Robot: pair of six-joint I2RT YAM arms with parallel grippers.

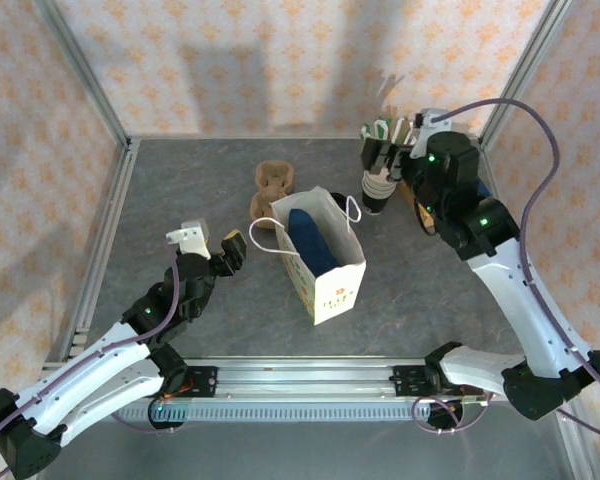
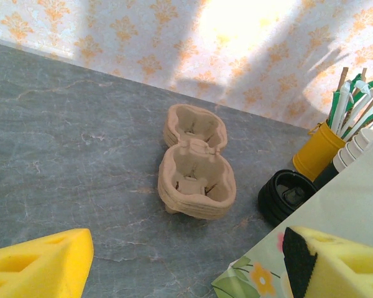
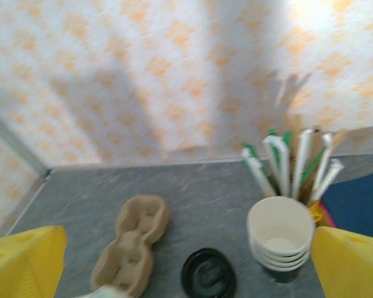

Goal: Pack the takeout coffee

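Observation:
A black round lid (image 3: 208, 274) sits low on the table between the brown pulp carrier (image 3: 131, 248) and the nested stack of cream-rimmed cups (image 3: 280, 236). From the left wrist that lid (image 2: 286, 195) tops a short dark body, and I cannot tell whether this is the takeout coffee. The white flowered bag (image 1: 330, 270) stands open mid-table. My right gripper (image 1: 385, 150) hovers open above the cup stack with nothing between its yellow fingers (image 3: 25, 261). At the bag's left side my left gripper (image 1: 212, 248) is open and empty, its pads clear of the bag wall (image 2: 255, 276).
A yellow holder (image 2: 317, 152) of wrapped straws (image 3: 286, 164) stands behind the cup stack by the back wall. The carrier (image 2: 196, 167) lies behind the bag. Metal frame rails (image 1: 100, 240) and papered walls bound the table.

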